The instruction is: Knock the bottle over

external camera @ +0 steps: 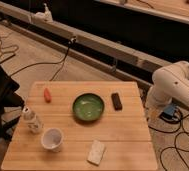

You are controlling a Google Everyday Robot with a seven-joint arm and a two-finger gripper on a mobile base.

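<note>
The bottle [32, 120] is small and clear with a white cap. It stands upright near the left edge of the wooden table [123, 135]. My white arm [175, 85] is bent beside the table's right side. Its gripper [151, 111] hangs well above table height just off the right edge, far from the bottle and touching nothing on the table.
A white cup [52, 139] stands just right of and in front of the bottle. A green bowl [88, 107] sits mid-table, with a dark bar [117, 101] to its right. A small orange item [47, 95] lies at the back left and a white packet [96, 152] at the front. Cables run across the floor.
</note>
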